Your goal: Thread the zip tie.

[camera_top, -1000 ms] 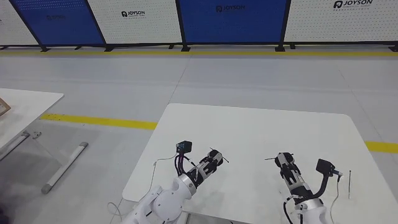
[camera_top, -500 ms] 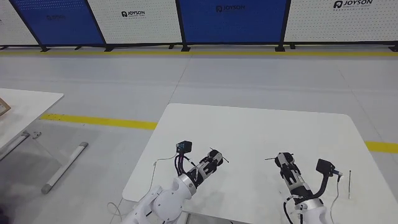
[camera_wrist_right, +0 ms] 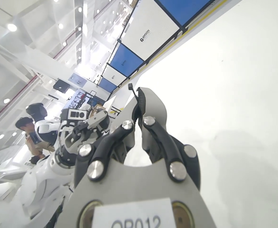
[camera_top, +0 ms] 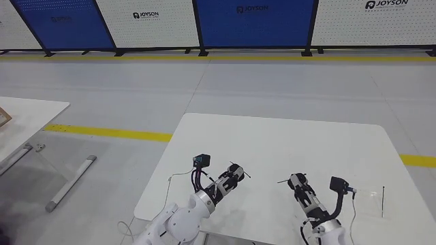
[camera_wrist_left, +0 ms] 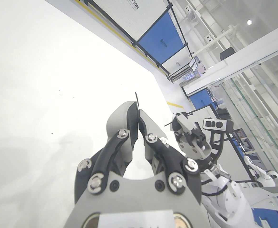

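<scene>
My left gripper [camera_top: 236, 171] hovers over the near left part of the white table [camera_top: 272, 136], shut on a thin black zip tie strip [camera_wrist_left: 136, 97] whose pointed end pokes out past the fingertips. To its right, a short gap away, my right gripper [camera_top: 293, 178] is shut on a black zip tie piece [camera_wrist_right: 131, 87] with a square head showing beyond the fingertips. The left wrist view has my left gripper [camera_wrist_left: 138, 110] close up and the right gripper [camera_wrist_left: 178, 121] farther off. In the right wrist view my right gripper [camera_wrist_right: 138, 97] is in front, the left gripper [camera_wrist_right: 98, 117] behind. Whether both hold one tie I cannot tell.
Another black zip tie [camera_top: 383, 201] lies on the table near the right edge. The far half of the table is bare white surface. Blue and white pegboard panels [camera_top: 252, 10] stand across the floor behind, with a second table [camera_top: 27, 112] at the left.
My right arm has shifted left, bringing its gripper and zip tie closer to the left gripper. The left arm has kept still.
</scene>
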